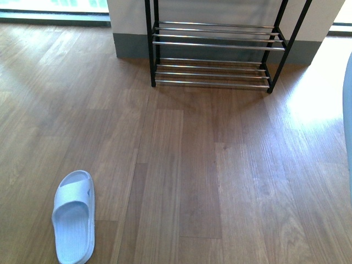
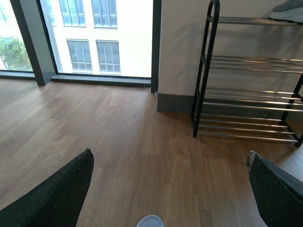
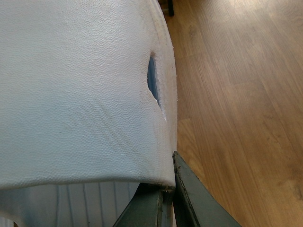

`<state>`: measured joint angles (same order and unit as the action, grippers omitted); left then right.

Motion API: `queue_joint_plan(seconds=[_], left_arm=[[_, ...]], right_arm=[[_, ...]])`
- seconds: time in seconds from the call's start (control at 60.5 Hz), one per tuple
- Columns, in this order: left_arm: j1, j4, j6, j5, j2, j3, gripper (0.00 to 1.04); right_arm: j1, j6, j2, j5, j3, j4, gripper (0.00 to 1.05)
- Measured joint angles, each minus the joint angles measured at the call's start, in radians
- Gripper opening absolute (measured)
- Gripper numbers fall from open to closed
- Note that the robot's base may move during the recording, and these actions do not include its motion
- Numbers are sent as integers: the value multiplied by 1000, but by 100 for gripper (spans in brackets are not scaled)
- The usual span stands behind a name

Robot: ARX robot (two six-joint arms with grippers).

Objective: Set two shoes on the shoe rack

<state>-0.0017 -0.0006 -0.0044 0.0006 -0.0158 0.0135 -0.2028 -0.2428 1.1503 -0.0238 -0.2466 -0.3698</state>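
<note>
Right wrist view is just over half filled by a pale-blue slide (image 3: 80, 94), its pebbled strap close against the lens. The right tool (image 3: 168, 187) is pinched on the slide's edge, one grey finger on each side. This looks like a carrying hold, so the shoe can travel to the shoe rack (image 1: 214, 55). The front view barely shows that shoe (only a pale sliver at the frame's edge, probably it, out in front of the rack's right end). It does show what the wrist cannot: the second slide (image 1: 73, 217) lies flat on the wooden floor (image 1: 192, 165), well apart from the rack, out in front and beyond its left end, not yet fetched. The left tool (image 2: 169, 153) hangs spread and empty above that floor, probably readied for this slide, whose rounded end peeks in beneath it. Only the left wrist view reaches the rack's top tier, where something grey (image 2: 289, 10) rests; I cannot tell what.
</note>
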Motion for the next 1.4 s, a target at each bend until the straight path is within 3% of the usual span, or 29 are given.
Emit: queue_joint_plan(seconds=[0.628,0.727,0.793,0.925,0.991,1.124,1.404], left_arm=[[0,0,0,0,0,0,95],[-50,-142,-107,-214,-109,54,95],[-21,-126,-159,-254,-239,63,95],[66,122,-185,-134,-601,62,95],[95,349,-177,-89,-885,63,95],[82,728,-131,-56,-1468,147,95],[14,903,-87,-33,-2057,344,95]], right_arm=[[0,0,0,0,0,0,1],[0,0,0,0,0,0,1],[0,0,0,-1,0,0,1],[0,0,0,2,0,0,1],[0,0,0,2,0,0,1],[0,0,0,3,0,0,1],[0,0,0,2,0,0,1]])
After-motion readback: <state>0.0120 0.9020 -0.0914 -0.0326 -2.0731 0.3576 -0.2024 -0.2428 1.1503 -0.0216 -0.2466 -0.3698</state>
